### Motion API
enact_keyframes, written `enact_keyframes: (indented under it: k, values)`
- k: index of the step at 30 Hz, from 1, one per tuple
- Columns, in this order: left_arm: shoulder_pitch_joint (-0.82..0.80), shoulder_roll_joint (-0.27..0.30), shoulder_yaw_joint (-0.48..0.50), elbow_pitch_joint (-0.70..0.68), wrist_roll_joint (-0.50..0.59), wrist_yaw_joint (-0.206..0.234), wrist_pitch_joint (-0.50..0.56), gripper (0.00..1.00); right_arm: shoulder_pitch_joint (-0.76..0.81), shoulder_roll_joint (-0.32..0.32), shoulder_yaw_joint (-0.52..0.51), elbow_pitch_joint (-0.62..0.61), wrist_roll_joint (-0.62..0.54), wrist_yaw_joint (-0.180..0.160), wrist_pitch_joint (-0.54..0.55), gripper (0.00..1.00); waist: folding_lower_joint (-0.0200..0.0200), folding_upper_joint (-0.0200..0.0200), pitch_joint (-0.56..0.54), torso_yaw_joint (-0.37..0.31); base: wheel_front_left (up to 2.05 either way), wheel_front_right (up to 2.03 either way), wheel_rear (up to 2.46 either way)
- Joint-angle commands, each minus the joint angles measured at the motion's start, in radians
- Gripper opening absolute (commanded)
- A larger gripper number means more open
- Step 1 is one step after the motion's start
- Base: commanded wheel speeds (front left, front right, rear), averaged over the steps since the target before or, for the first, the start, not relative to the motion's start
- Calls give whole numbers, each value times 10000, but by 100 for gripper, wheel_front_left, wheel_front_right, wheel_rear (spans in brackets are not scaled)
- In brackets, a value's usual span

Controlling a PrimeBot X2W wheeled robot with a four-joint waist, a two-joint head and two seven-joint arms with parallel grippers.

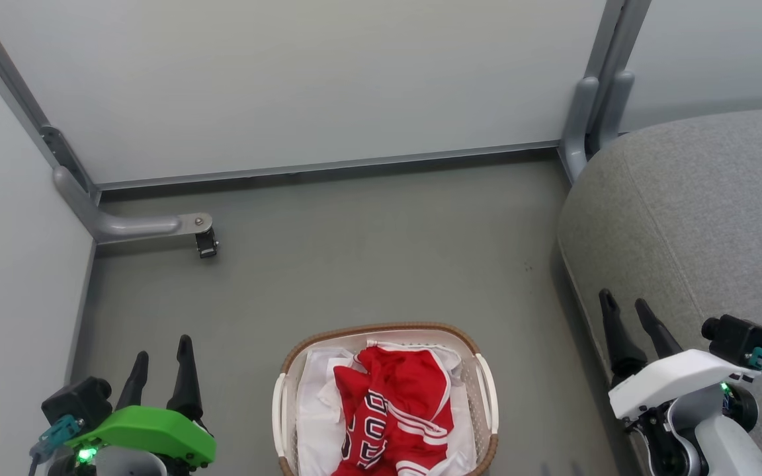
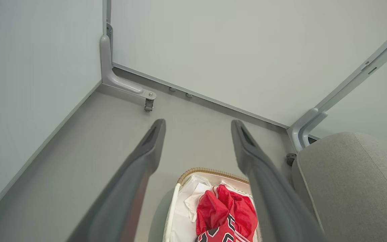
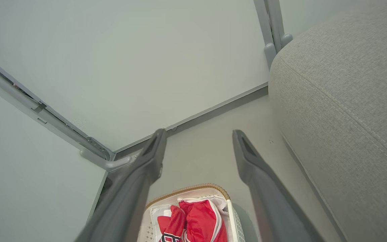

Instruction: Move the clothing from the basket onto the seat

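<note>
Found the clothing (image 1: 394, 410) bunched on the white liner (image 1: 315, 410) inside the basket (image 1: 381, 328) at bottom centre of the head view, on the floor (image 1: 354, 251) left of the seat (image 1: 698, 218), with left gripper (image 1: 163, 349) at lower left and right gripper (image 1: 624, 299) at lower right both spread open and empty.

Matt grey-green floor (image 1: 368, 251) enclosed by pale partition panels (image 1: 288, 79) on grey metal posts (image 1: 585, 125) (curved foot (image 1: 129, 228) bearing a small black fitting (image 1: 207, 243)).
</note>
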Motion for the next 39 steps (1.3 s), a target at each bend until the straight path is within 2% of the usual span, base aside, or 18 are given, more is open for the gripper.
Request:
enact_keyframes:
  k: [1, 14, 25, 39]
  values:
    - [-143, 141, -44, -101, 365, 82, -118, 100, -281, -155, 91, -11, -356, 3, -113, 100, 0, -1, 8, 9, 0, 0, 0]
    - [-39, 266, -464, -39, 1672, 317, -462, 100, -338, -361, 518, 335, -1785, 3, -462, 100, 0, -1, 7, 65, 0, 0, 0]
    - [175, 108, -312, -142, 2511, 409, -725, 100, -174, -211, 488, 697, -2913, 3, -715, 100, 0, -1, 19, 110, 0, 0, 0]
    - [313, -119, 106, -562, 3716, 360, -1016, 100, -274, 89, -166, 560, -4144, 2, -1012, 100, 0, -1, 69, 104, 0, 0, 0]
